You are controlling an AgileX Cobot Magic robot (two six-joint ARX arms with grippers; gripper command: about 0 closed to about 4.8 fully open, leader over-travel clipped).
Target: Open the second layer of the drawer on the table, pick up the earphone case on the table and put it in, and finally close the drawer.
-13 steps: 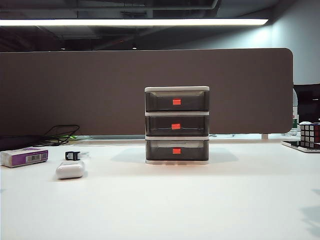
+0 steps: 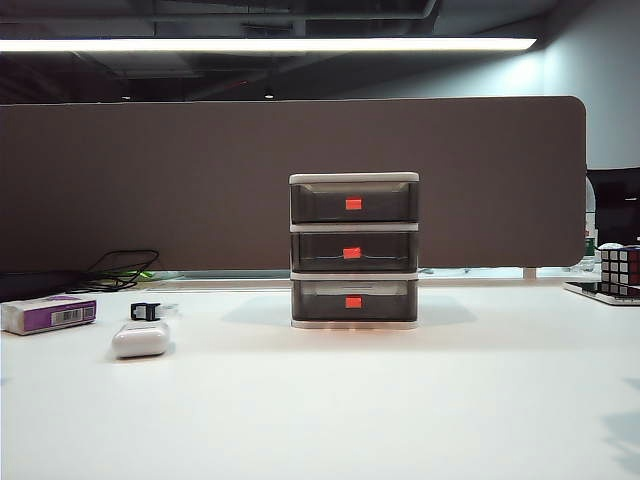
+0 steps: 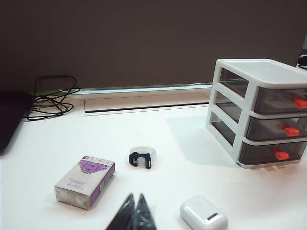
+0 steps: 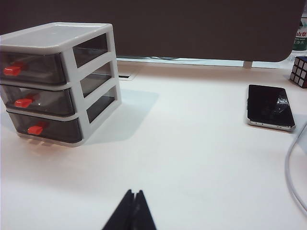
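Nearest the wrist cameras, the left gripper (image 3: 135,211) and the right gripper (image 4: 133,209) are each seen only as 2 dark fingertips pressed together, closed on nothing, above the table (image 2: 400,410); neither arm is seen in the exterior view. Just beside the left gripper the earphone case (image 3: 203,213) lies on the table, with a white-and-purple box (image 3: 85,181) and a small black clip (image 3: 140,159) a little beyond it. Farther back the drawer (image 2: 354,250) stands upright, all 3 tiers shut, the second layer (image 2: 354,251) included. A black phone (image 4: 270,107) is shown by the right wrist view and the exterior view, a pale cable (image 4: 292,177) only by the right wrist view. A puzzle cube (image 2: 620,268) is cut off at the exterior view's edge. The contents of the smoky drawers cannot be made out.
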